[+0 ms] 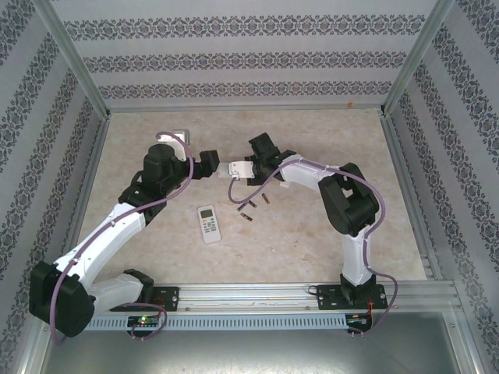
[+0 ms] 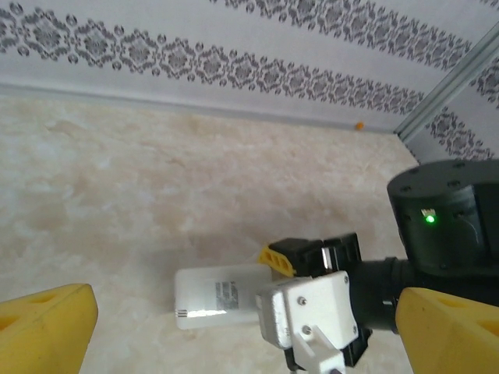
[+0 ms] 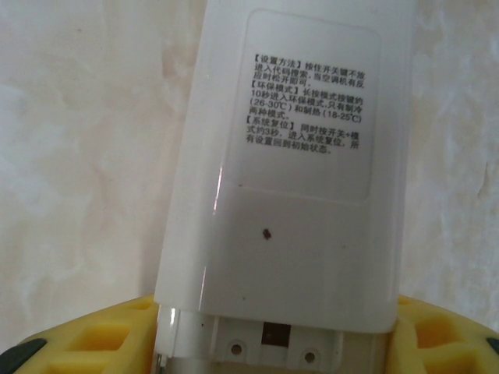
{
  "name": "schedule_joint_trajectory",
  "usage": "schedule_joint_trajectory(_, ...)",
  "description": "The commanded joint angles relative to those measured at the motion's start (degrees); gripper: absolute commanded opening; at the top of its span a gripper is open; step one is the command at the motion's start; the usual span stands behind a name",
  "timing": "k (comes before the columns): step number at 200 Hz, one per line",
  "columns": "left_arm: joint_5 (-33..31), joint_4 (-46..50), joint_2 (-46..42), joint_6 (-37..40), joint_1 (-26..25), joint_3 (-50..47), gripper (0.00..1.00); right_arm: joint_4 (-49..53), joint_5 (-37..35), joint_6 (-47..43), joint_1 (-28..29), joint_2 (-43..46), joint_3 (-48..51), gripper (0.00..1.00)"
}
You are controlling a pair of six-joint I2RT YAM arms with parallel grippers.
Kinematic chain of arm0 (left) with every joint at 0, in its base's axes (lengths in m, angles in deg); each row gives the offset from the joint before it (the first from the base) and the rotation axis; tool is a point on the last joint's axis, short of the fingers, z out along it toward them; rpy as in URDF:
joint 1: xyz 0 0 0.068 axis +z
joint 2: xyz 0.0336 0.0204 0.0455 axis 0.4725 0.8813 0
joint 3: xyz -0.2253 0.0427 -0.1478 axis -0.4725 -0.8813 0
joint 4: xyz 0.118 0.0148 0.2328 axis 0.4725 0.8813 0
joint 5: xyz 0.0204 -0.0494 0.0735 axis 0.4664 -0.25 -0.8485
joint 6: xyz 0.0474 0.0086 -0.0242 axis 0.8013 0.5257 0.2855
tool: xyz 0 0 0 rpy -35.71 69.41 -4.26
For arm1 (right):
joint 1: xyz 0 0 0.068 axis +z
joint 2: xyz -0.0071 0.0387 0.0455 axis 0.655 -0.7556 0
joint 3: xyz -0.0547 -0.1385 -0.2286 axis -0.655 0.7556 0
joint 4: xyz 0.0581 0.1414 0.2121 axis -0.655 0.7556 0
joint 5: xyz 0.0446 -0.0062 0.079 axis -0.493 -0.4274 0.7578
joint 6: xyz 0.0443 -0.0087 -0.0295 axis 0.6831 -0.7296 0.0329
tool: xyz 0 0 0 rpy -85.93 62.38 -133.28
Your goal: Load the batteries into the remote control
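My right gripper (image 1: 251,167) is shut on one end of a white remote control (image 1: 237,169), holding it above the table with its back up. In the right wrist view the remote control (image 3: 296,156) shows a printed label, and its back cover sits slightly slid off, baring the compartment end (image 3: 269,341) between the yellow fingers (image 3: 78,343). My left gripper (image 1: 209,163) stands open just left of the remote's free end. In the left wrist view the remote (image 2: 214,300) lies ahead between wide-apart fingers (image 2: 47,327). Small dark batteries (image 1: 251,205) lie loose on the table below the remote.
A second white remote (image 1: 208,223) with a screen and buttons lies face up nearer the arms. A small grey square (image 1: 179,136) is part of the left gripper's camera mount. Patterned walls and metal posts (image 1: 74,58) enclose the table; a rail (image 1: 257,292) runs along the near edge.
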Motion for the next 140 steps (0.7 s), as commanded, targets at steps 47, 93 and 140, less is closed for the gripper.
schedule_joint_trajectory(47,7.8,2.9,5.4,0.5,1.0,2.4,0.98,-0.2,-2.0,-2.0,1.4,-0.8,-0.9,0.68)
schedule_joint_trajectory(93,14.2,1.6,10.4,-3.6,1.9,3.3,0.98,-3.8,-3.1,5.5,1.4,7.4,4.1,0.74)
schedule_joint_trajectory(140,22.1,4.6,19.9,-7.9,5.8,8.2,0.98,-8.0,-3.4,54.6,0.3,23.3,11.2,0.71)
